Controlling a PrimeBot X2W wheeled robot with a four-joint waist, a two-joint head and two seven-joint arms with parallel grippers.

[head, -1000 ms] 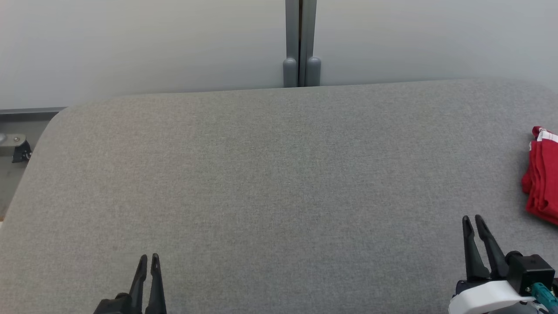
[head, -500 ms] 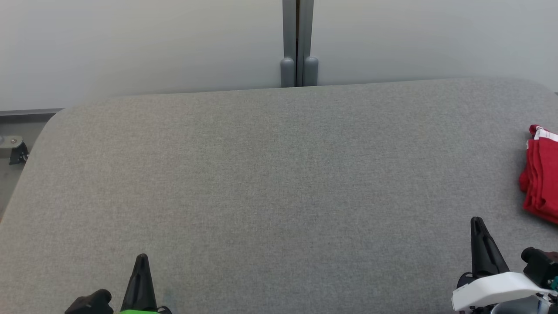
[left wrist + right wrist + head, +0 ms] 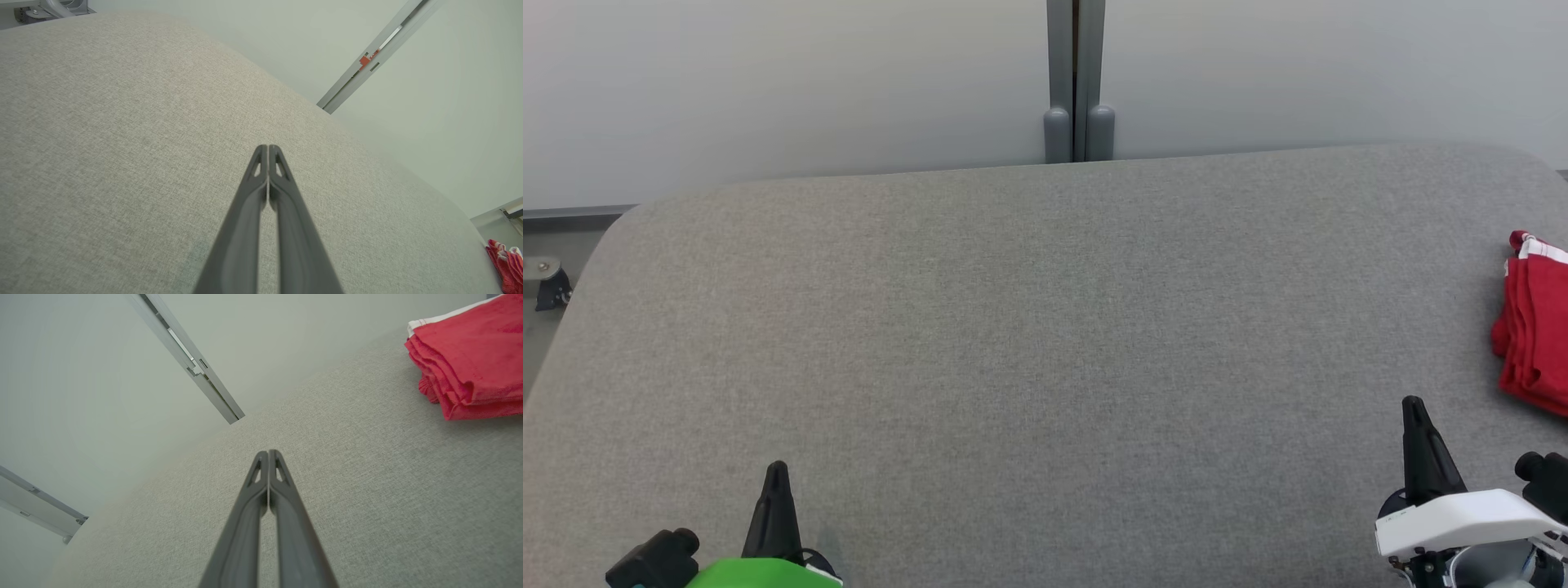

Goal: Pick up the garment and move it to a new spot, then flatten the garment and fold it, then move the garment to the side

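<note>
The garment (image 3: 1535, 327) is a folded red cloth with a white edge, lying at the far right of the grey table (image 3: 1045, 327). It also appears at the upper right of the right wrist view as the garment (image 3: 470, 363), and small at the lower right of the left wrist view as the garment (image 3: 506, 265). My left gripper (image 3: 774, 478) sits at the lower left, shut and empty; its tips (image 3: 268, 148) meet. My right gripper (image 3: 1414, 408) is at the lower right, shut and empty, a short way in front of the garment and left of it; its tips (image 3: 268, 452) touch.
A pale wall with a grey vertical post (image 3: 1076, 82) stands behind the table's far edge. Floor and a small metal fitting (image 3: 547, 282) show past the table's left edge. Bare grey fabric spreads between the two grippers.
Both grippers went from slightly parted fingers to shut, and both wrists rolled. The camera shifted slightly.
</note>
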